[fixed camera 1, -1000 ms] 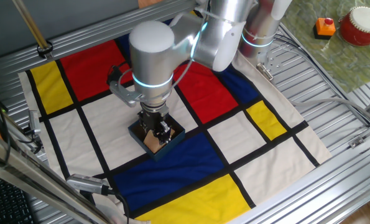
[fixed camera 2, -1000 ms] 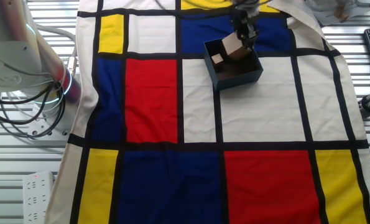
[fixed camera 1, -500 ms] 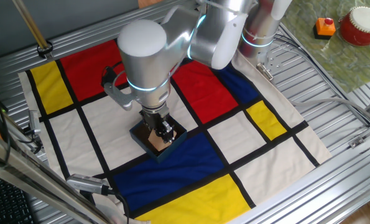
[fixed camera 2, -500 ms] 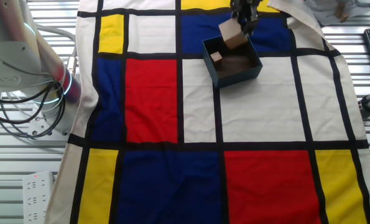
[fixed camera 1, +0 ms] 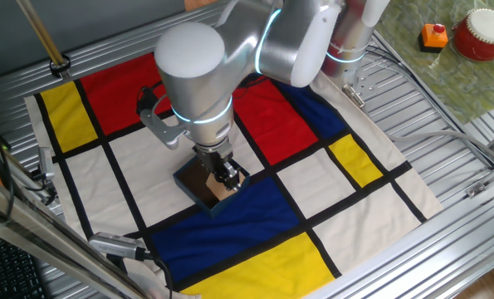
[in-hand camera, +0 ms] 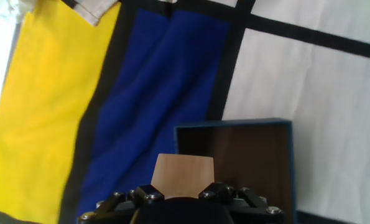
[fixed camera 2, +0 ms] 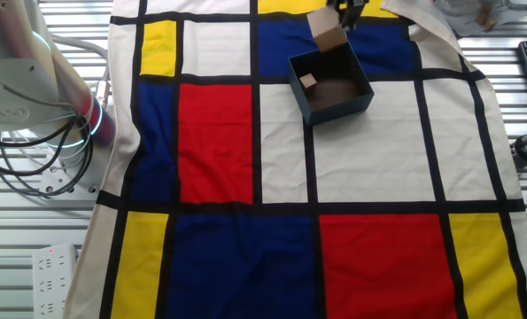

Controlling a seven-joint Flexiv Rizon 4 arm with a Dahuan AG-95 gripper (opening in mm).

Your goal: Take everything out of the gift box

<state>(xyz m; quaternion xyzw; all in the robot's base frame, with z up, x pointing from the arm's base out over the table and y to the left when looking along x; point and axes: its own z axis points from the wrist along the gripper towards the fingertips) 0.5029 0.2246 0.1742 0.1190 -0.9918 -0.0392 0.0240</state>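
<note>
- Compare with a moment ago: your claw [fixed camera 2: 341, 16] has gone up and sideways, and the wooden block [fixed camera 2: 326, 27] it carries is now above the box wall and no longer down inside the box.
- The claw is closed on this block. In the hand view the block [in-hand camera: 183, 177] sits between the two jaws, directly in front of the camera.
- The gift box [fixed camera 2: 332, 104] stays on the cloth [fixed camera 2: 369, 159], below the claw and a little to one side. In the hand view its brown inside [in-hand camera: 253, 162] is next to the held block, and the blue square of the cloth lies under the block.
- One second block [fixed camera 2: 309, 82] is still in the box, by the wall on the claw's side. So I judge the task is about half done.
- The held block is almost a cube, so it has no clear long axis. In the other fixed view it looks a little tilted, with one flat face turned up.
- The box is square and shallow, open side up, and turned a little against the lines of the cloth.
</note>
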